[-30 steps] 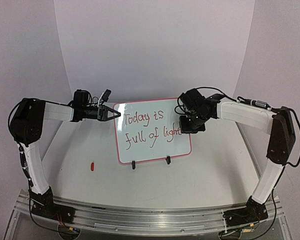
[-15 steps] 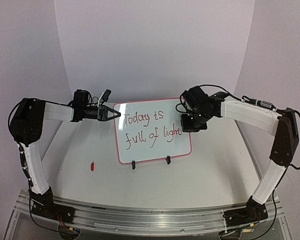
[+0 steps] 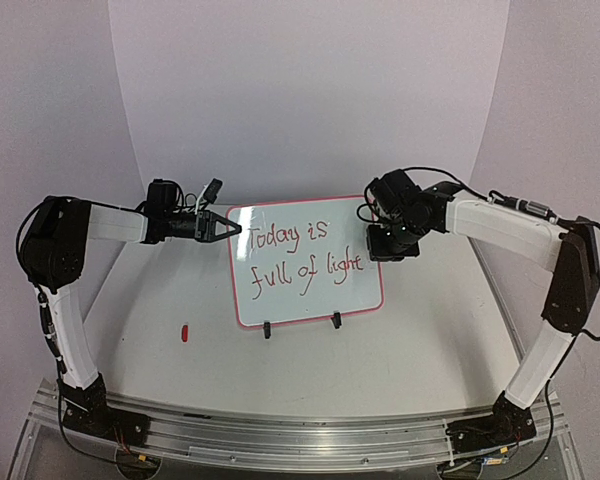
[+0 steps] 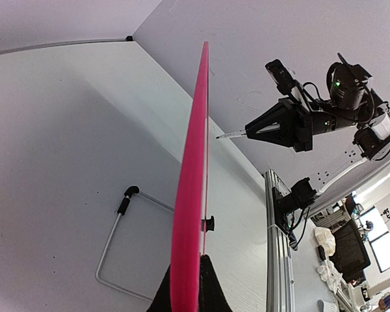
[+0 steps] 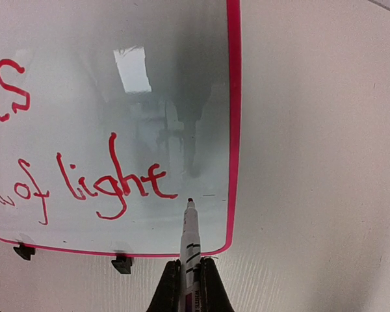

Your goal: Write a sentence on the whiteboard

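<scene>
The whiteboard (image 3: 310, 296), glossy white in a red-pink frame, stands on two black clip feet (image 5: 122, 263). On it the sentence (image 3: 292, 250) reads "Today is full of light" in red, in two lines. My left gripper (image 3: 234, 229) is shut on the whiteboard's upper left edge; the left wrist view shows the pink frame (image 4: 192, 195) edge-on between my jaws (image 4: 186, 289). My right gripper (image 5: 190, 283) is shut on a marker (image 5: 190, 237). Its red tip points just right of the last "t" of "light" (image 5: 112, 184), a little off the board's face.
A small red cap (image 3: 184, 333) lies on the table, left of the whiteboard. A bent wire support (image 4: 114, 240) rests on the table behind the board. An aluminium rail (image 3: 300, 436) runs along the near edge, between the arm bases.
My right gripper has drawn back to the right with the marker, uncovering the end of "light". The left gripper and the whiteboard have not moved.
</scene>
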You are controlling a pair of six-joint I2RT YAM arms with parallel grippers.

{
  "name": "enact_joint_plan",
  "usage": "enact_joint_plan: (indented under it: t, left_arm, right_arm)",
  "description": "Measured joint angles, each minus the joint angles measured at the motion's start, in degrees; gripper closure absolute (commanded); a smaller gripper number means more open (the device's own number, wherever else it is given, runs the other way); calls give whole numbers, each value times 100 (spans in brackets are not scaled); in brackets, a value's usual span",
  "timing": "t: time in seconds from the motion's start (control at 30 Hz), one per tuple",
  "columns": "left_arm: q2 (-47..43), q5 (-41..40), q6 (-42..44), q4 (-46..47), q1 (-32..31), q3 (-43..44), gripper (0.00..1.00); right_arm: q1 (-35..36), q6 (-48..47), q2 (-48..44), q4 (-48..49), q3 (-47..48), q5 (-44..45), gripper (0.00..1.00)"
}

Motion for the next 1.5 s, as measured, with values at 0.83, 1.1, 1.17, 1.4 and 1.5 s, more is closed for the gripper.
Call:
enact_joint_plan:
  t: [0.83,1.1,1.17,1.4,1.5]
  left_arm:
    - [0,0,1,-2,-2,0,100]
    - [0,0,2,-2,-2,0,100]
    - [0,0,2,-2,-2,0,100]
    - [0,0,2,-2,-2,0,100]
    - [0,0,2,-2,-2,0,100]
  right_arm:
    - [-36,0,280,-29,25,-68,100]
    - [-36,0,311,-39,35,-42,100]
    - [-36,0,315,-39,35,-42,100]
    - [-36,2,319,-39,35,-42,100]
    - [-36,2,319,-39,35,-40,100]
